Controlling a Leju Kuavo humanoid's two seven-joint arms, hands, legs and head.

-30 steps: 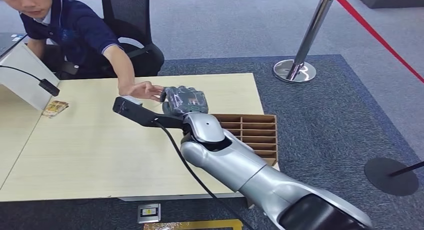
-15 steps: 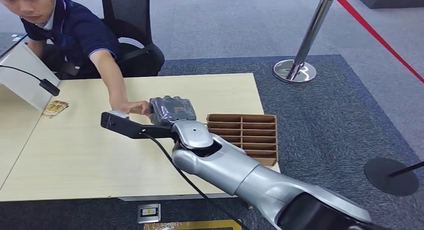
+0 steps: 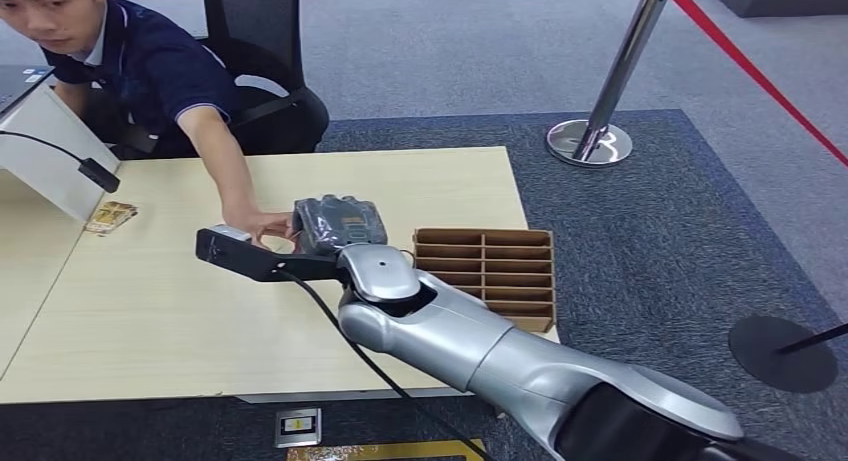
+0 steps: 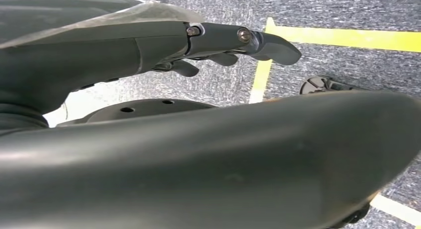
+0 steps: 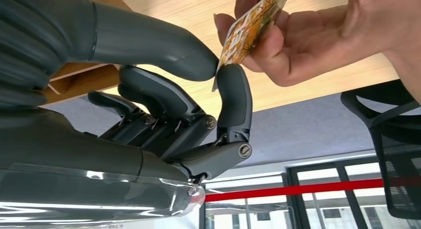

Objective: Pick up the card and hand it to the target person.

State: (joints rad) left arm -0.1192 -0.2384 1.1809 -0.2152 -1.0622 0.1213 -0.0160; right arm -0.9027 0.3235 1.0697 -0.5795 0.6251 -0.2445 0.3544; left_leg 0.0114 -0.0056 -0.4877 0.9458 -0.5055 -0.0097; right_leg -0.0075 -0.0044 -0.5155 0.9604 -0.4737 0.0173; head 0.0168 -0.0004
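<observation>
An orange-and-white patterned card (image 5: 250, 23) is pinched between the thumb and a finger of my right hand (image 5: 164, 100). The seated person's hand (image 5: 317, 38) also holds the card at its other end. In the head view my right hand (image 3: 338, 221) is stretched over the middle of the wooden table (image 3: 150, 311), and the person's hand (image 3: 262, 223) meets it from the left, hiding the card. My left hand (image 4: 149, 45) hangs beside my body with its fingers loosely extended and nothing in them.
A brown cardboard divider box (image 3: 500, 266) lies on the table's right edge, close to my right forearm. Another small orange card (image 3: 110, 217) lies at the far left near a white panel (image 3: 40, 156) and a black microphone (image 3: 98, 174). A stanchion (image 3: 592, 141) stands beyond the table.
My right hand has moved left and slightly nearer across the table. The person's hand has followed it and now grips the card.
</observation>
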